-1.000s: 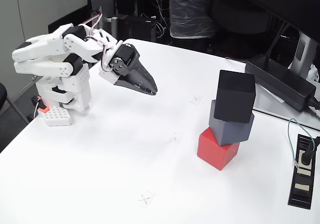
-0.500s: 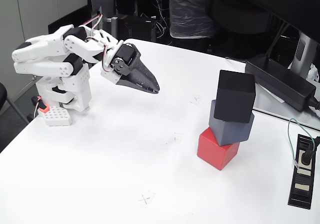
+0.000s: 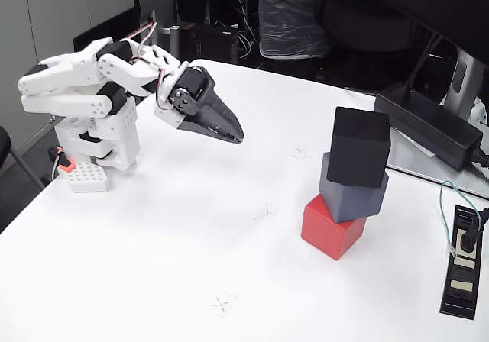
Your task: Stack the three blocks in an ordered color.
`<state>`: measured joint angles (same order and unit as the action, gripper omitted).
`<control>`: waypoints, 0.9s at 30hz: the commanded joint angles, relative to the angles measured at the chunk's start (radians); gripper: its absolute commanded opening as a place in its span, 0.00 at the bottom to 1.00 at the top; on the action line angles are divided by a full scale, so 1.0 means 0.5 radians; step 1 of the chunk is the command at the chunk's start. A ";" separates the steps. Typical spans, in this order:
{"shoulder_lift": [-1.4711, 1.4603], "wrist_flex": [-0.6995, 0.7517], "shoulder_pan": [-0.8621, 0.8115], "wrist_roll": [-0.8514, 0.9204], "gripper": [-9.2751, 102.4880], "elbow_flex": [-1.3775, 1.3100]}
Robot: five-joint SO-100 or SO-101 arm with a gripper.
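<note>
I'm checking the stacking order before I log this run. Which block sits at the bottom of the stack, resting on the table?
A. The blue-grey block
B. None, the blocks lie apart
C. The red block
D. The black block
C. In the fixed view the red block rests on the table, with the blue-grey block on it and the black block on top.

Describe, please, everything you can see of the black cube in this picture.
The black cube is a plain matte block with sharp edges and no markings. It sits on top of the stack, resting on the blue-grey cube, which rests on the red cube. It is turned slightly and overhangs the cube below. Nothing else touches it; the gripper is far off to the left.
</note>
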<state>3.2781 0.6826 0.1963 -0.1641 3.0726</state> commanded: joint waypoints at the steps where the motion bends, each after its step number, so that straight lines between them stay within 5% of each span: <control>1: 0.012 -0.028 -0.015 -0.006 0.07 0.003; 27: -0.009 -0.193 -0.006 0.236 0.08 0.037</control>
<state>3.2766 0.5952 0.1948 -0.0890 3.0940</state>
